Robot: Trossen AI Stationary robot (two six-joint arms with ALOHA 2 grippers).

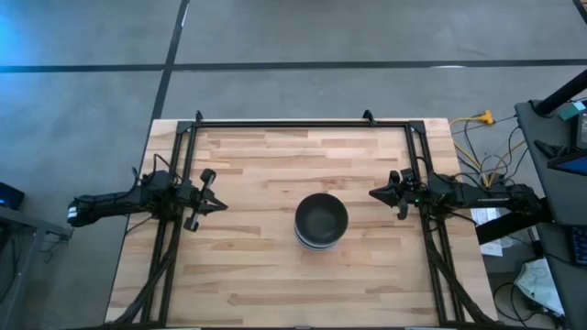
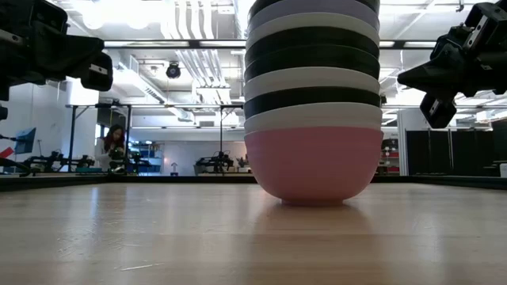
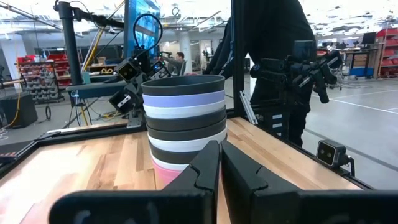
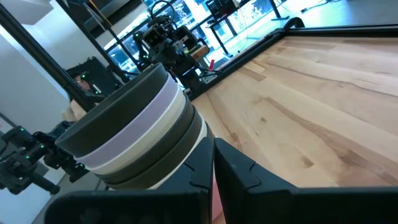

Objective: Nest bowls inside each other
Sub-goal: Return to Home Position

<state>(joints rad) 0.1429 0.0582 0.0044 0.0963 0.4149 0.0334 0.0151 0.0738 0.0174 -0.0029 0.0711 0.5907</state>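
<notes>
All the bowls stand nested in one upright stack at the middle of the table. A pink bowl is the lowest and rests on the wood. White and black bowls sit above it, then a lavender one, with a black bowl on top. My left gripper hovers left of the stack, shut and pointing at it. My right gripper hovers right of the stack, also shut. Neither touches the bowls.
Black frame rails run along the table's far edge and both sides. Bare wood lies all around the stack. Cables and equipment sit off the right edge. A person in dark clothes stands beyond the table.
</notes>
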